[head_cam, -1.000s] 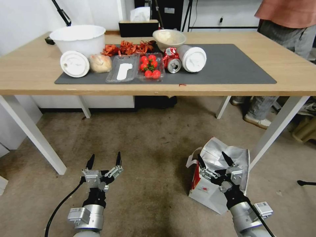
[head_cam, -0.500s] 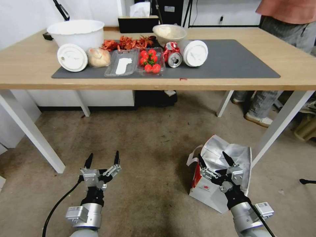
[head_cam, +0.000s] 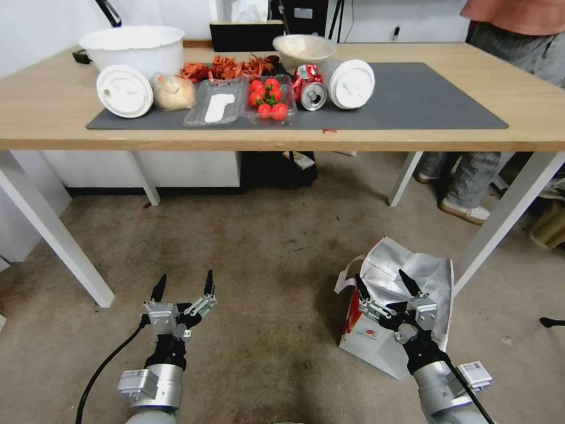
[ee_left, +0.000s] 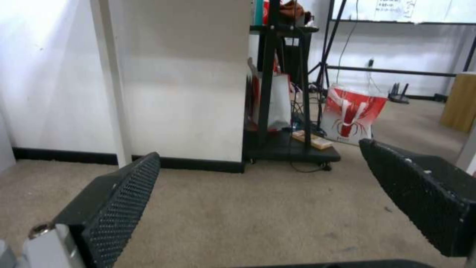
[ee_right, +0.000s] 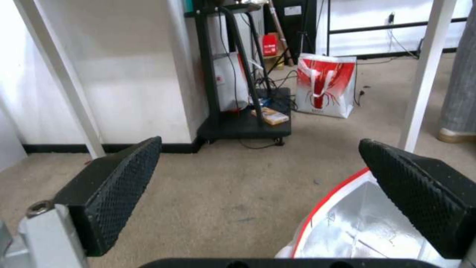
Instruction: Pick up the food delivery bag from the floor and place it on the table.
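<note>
**Both grippers spread above carpet; bag on floor beside table leg**

The right gripper (head_cam: 385, 284) hangs above the open mouth of the food delivery bag, its two black ribbed fingers (ee_right: 124, 182) spread wide and holding nothing. In the right wrist view one finger sits over bare carpet, the other over the bag's foil lining. The left gripper (head_cam: 184, 287) hovers over bare carpet well to the left of the bag, fingers likewise spread apart and empty.

The floor (head_cam: 259, 247) is flat brownish-beige carpet with darker stains. On it, just inside the white angled front right table leg (head_cam: 500, 221), stands the large boxy white paper food delivery bag (head_cam: 368, 344). It shows a red side panel, a small red logo on its near white face, crinkled silver foil lining at the open top, and a white strap handle drooping over its left edge. The bag leans slightly and its mouth gapes.

Beyond stands the large rectangular light-wood table (head_cam: 47, 118). A dark grey mat (head_cam: 424, 100) lies on it, bearing a white tub (head_cam: 132, 47), white lids, a clear tray of red tomatoes (head_cam: 268, 103), a crushed red can (head_cam: 309, 91) and a pale bowl (head_cam: 303, 50). The mat's right third is bare.

White walls with dark skirting close the room behind. In the wrist views a black wheeled stand (ee_right: 238, 93) and a second red-and-white paper bag (ee_right: 325, 85) rest on the carpet farther off.
</note>
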Controlling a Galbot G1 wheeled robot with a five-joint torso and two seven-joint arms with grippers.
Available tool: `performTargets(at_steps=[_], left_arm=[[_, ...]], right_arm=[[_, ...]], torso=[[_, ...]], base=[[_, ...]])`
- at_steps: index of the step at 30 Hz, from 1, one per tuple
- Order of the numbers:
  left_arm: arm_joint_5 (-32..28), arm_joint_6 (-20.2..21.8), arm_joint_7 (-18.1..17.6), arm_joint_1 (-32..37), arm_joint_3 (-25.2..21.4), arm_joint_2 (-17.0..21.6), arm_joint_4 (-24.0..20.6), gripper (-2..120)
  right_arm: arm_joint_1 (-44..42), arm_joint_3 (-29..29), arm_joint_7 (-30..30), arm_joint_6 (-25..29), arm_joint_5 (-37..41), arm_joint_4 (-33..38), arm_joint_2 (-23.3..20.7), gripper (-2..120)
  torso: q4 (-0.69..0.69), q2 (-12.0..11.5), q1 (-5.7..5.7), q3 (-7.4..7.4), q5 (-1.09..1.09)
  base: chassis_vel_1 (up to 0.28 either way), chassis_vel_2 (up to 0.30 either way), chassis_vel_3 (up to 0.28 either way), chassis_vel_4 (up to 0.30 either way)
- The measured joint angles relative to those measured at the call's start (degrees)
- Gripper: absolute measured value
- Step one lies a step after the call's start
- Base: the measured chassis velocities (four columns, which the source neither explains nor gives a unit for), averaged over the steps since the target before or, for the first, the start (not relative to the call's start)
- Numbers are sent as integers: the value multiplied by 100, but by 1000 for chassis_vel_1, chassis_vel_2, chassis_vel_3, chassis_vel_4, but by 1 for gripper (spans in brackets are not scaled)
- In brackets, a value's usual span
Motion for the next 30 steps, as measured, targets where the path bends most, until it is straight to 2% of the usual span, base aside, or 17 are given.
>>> performTargets(at_steps=[4,6,10,22,30], left_arm=[[2,0,5,-4,2,-6,2,100],[19,0,8,-9,23,-20,7,100],[29,0,8,-3,29,-26,7,100],[25,-33,8,4,27,-14,14,100],[19,-39,7,-1,29,-3,26,100]], right_arm=[[6,0,0,0,-1,0,-4,100],[7,2,0,0,-1,-4,-9,100],[0,1,-1,0,-1,-5,-9,100],[-7,-22,-2,1,-21,-27,8,100],[-10,-20,-1,2,-24,-34,11,100]], torso=[[0,-43,-3,-39,0],[0,-147,-14,-134,0],[0,-201,-18,-183,0],[0,-503,-39,-457,0],[1,-576,-59,-456,0]], base=[[0,0,0,0],[0,0,0,0],[0,0,0,0],[0,0,0,0],[0,0,0,0]])
